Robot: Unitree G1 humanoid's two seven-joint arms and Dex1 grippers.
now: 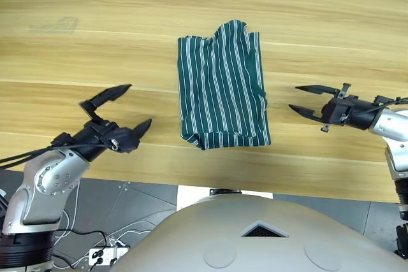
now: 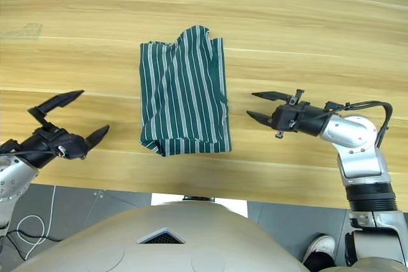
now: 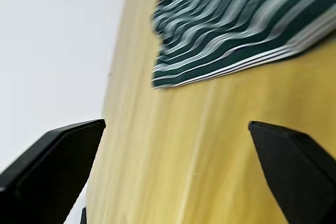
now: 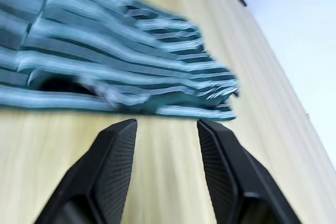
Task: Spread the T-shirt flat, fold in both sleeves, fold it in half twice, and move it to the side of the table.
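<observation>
Two parted jaws flank the folded T-shirt.

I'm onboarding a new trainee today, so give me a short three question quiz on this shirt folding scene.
1. True or false: the left pincer and the right pincer are both clear of the T-shirt.
2. The T-shirt is: A) folded up on the table, between the pincers; B) spread flat, sleeves out; C) draped over the edge.
3. Fill in: the right pincer's jaws are ___.
Key: 1 true; 2 A; 3 open.
</observation>
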